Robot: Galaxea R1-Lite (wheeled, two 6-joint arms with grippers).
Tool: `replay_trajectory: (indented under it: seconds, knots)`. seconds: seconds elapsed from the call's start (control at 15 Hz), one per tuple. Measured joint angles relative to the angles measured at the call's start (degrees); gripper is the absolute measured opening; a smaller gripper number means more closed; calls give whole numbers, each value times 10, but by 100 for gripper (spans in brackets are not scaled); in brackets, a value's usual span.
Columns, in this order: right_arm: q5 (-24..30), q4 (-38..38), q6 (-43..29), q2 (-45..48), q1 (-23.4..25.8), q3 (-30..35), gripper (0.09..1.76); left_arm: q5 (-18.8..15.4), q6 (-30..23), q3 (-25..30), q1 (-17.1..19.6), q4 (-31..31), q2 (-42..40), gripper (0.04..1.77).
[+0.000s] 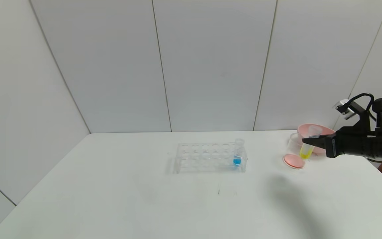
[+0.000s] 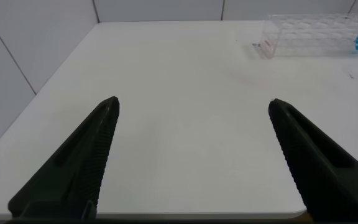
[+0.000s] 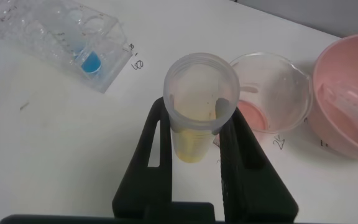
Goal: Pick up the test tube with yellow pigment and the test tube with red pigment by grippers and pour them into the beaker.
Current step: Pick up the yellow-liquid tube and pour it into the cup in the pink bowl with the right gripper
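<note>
My right gripper (image 1: 307, 142) is shut on the test tube with yellow pigment (image 1: 307, 148) just below its rim. It holds the tube nearly upright, off the table, right beside the beaker (image 1: 293, 146). In the right wrist view the tube (image 3: 193, 148) sits between my black fingers (image 3: 157, 134), and the beaker (image 3: 272, 93) has pink-red liquid at its bottom. A tube with red liquid in it is not in view. A clear tube-like thing (image 3: 348, 107) lies in the pink bowl. My left gripper (image 2: 192, 109) is open and empty over the table's near left part.
A clear tube rack (image 1: 211, 157) stands mid-table with a blue-liquid tube (image 1: 238, 154) at its right end; both show in the right wrist view too, the rack (image 3: 48, 28) and the tube (image 3: 91, 62). The pink bowl (image 1: 323, 127) stands behind the beaker near the right edge.
</note>
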State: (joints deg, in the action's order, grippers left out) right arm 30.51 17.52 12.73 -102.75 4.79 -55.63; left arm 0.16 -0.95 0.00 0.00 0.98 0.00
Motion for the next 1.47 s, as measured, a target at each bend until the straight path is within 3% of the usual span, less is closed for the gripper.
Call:
replay_trajectory:
  seconds: [0.2,0.33,0.67,1.2,1.47]
  knots:
    - [31,-137,56,-2,42,-85,50,0,0,0,0,0,0,172]
    - [55,-219,137,-4,69,-130,50,0,0,0,0,0,0,172]
    - [63,-327,277,-37,110,-225,50,0,0,0,0,0,0,172]
    - [53,-570,413,-148,110,-470,50,0,0,0,0,0,0,172]
    - [-8,-616,439,-200,82,-573,50,0,0,0,0,0,0,172]
